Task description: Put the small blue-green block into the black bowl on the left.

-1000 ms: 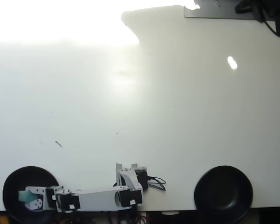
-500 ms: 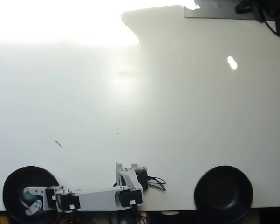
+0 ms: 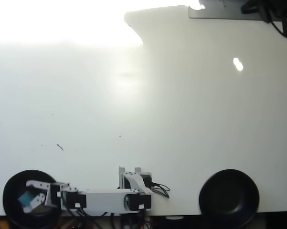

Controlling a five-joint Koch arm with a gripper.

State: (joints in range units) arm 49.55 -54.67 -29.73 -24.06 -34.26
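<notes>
Overhead view: the white arm's fingers [image 3: 28, 200] are positioned over the round glossy black bowl [image 3: 9, 191] at the lower left of the white desk [image 3: 157, 119], closed on the small matte teal sponge-like block [image 3: 25, 200], which sits within the bowl's outline. A second, similar black bowl [image 3: 229, 198] stands well apart at lower right.

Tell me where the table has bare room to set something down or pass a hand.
Nearly the whole white table above the two bowls is bare. Also free: the strip between the arm base and the right black bowl. It is crowded at bottom left, where the tool holds the blue-green block over the left black bowl.
</notes>
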